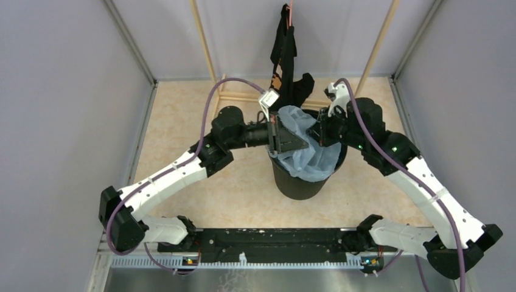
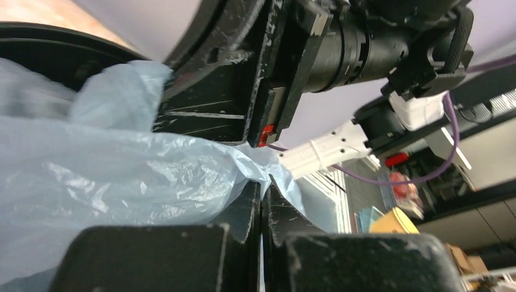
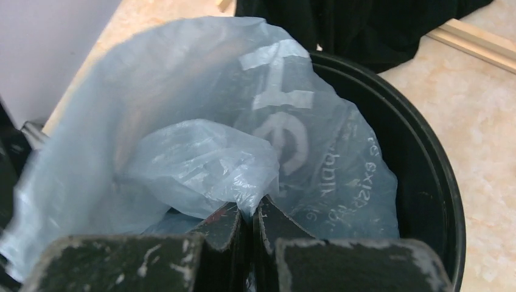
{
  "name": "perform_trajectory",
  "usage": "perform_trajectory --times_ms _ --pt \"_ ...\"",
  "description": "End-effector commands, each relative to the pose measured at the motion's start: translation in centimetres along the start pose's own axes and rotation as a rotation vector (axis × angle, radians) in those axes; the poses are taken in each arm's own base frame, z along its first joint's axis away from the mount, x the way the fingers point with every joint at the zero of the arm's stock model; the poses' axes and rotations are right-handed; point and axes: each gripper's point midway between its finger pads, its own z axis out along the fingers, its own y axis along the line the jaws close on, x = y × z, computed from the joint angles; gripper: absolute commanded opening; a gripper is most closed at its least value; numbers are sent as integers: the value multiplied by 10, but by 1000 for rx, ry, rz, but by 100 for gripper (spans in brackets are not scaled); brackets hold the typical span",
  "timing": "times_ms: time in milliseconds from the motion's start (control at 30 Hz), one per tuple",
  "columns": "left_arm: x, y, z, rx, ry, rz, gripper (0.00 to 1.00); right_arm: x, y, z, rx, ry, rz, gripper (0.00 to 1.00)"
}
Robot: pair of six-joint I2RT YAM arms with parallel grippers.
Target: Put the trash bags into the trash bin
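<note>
The light-blue trash bag [image 1: 311, 152] sits in the mouth of the black trash bin [image 1: 298, 185] at the table's middle, bulging above the rim. My left gripper [image 1: 291, 141] is shut on the bag's left edge over the bin. My right gripper [image 1: 317, 132] is shut on the bag's right edge, facing the left one. In the left wrist view the bag [image 2: 109, 182] is pinched in the left gripper [image 2: 263, 185]. In the right wrist view the bag [image 3: 201, 152] with white lettering is pinched in the right gripper [image 3: 252, 207] inside the bin's rim [image 3: 426, 158].
A black garment [image 1: 287, 61] hangs from a wooden frame [image 1: 210, 61] just behind the bin. Grey walls close the table on the left, right and back. The arm bases stand on a black rail [image 1: 268, 238] at the near edge.
</note>
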Motion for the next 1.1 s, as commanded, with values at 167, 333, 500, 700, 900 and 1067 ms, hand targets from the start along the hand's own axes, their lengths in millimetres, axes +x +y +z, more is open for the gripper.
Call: perform_trajectory --times_ms 167,333,500,700,900,1067 --pt "17 -98 42 262 48 94 0 -31 15 -87 -50 -109 -34 0" --pt "12 -72 44 141 -25 13 0 -38 12 -82 -27 -111 -45 1" --pt "-4 -19 13 12 -117 -139 0 -24 15 -39 -55 -30 -43 1" --pt "-4 37 -20 -140 -173 -190 0 -3 9 6 -49 56 -43 0" --pt "14 69 -23 -252 -113 -134 0 46 -1 43 -42 177 -17 0" --pt "21 76 -19 -253 -75 -99 0 61 -19 50 36 179 -8 0"
